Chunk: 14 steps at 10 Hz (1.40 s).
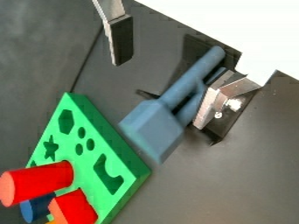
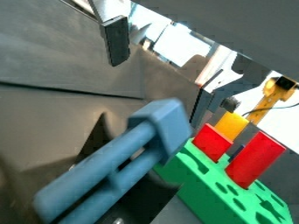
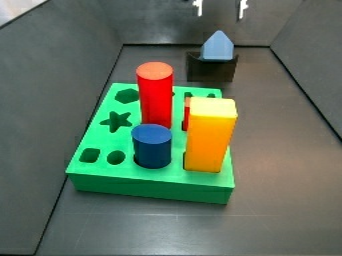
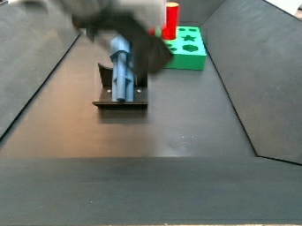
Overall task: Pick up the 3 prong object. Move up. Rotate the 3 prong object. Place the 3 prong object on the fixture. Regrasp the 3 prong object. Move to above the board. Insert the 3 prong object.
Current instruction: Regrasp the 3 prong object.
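The steel-blue 3 prong object (image 1: 176, 103) (image 2: 122, 162) lies lengthwise on the dark fixture (image 4: 122, 97) (image 3: 211, 69). In a side view its pointed end (image 3: 217, 44) faces the camera. My gripper (image 3: 221, 10) hangs just above it, open, with its two fingers spread to either side and nothing held between them. In both wrist views one dark pad (image 1: 118, 37) (image 2: 114, 44) stands clear of the piece. In a side view the gripper (image 4: 118, 25) is a blur over the piece's far end. The green board (image 3: 120, 165) (image 4: 189, 51) lies apart from the fixture.
On the board stand a red cylinder (image 3: 155, 95), a yellow block (image 3: 210, 133) and a short dark-blue cylinder (image 3: 151, 146). Its star and hexagon cut-outs (image 1: 65, 140) show open. Dark sloping walls (image 4: 242, 79) close in the floor on both sides.
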Available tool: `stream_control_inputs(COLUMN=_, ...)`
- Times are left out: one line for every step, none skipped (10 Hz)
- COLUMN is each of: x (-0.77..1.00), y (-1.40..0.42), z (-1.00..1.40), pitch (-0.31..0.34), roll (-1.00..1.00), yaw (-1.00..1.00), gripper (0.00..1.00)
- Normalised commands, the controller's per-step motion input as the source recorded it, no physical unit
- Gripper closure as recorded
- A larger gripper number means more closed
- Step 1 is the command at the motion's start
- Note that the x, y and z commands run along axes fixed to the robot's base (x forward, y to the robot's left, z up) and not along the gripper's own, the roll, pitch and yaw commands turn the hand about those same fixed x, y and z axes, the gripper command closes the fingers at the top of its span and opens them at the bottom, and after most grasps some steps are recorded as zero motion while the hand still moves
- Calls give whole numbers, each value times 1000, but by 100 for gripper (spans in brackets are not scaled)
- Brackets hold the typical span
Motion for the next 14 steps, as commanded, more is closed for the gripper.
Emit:
stream_control_inputs(x=-43, y=-1000, z=858, pitch=35, roll=1000, yaw=33, gripper=0)
stream_control_inputs(x=-47, y=-1000, z=795, pitch=32, roll=1000, yaw=33, gripper=0)
stream_control_inputs(x=-40, y=-1000, z=701, pitch=31, roll=1000, yaw=33, gripper=0)
stream_control_inputs(x=-31, y=-929, z=544, pitch=31, roll=1000, yaw=33, gripper=0)
stream_control_inputs(x=-14, y=-719, z=315, pitch=31, roll=1000, yaw=33, gripper=0)
stream_control_inputs(x=3, y=-504, z=172, pitch=31, roll=1000, yaw=34, gripper=0)
stream_control_inputs(x=12, y=-200, z=82, pitch=31, roll=1000, yaw=35, gripper=0)
stream_control_inputs(x=6, y=-59, z=59, pitch=31, roll=1000, yaw=36, gripper=0)
stream_control_inputs(x=9, y=-48, z=37, pitch=31, roll=1000, yaw=36, gripper=0)
stream_control_inputs(x=10, y=-47, z=19, pitch=34, roll=1000, yaw=38, gripper=0)
stream_control_inputs(x=8, y=-35, z=17, pitch=38, roll=1000, yaw=39, gripper=0)
stream_control_inputs(x=10, y=-25, z=16, pitch=43, roll=1000, yaw=40, gripper=0)
stream_control_inputs(x=26, y=-24, z=10, pitch=49, roll=1000, yaw=42, gripper=0)
stream_control_inputs(x=36, y=-26, z=2, pitch=57, roll=1000, yaw=45, gripper=0)
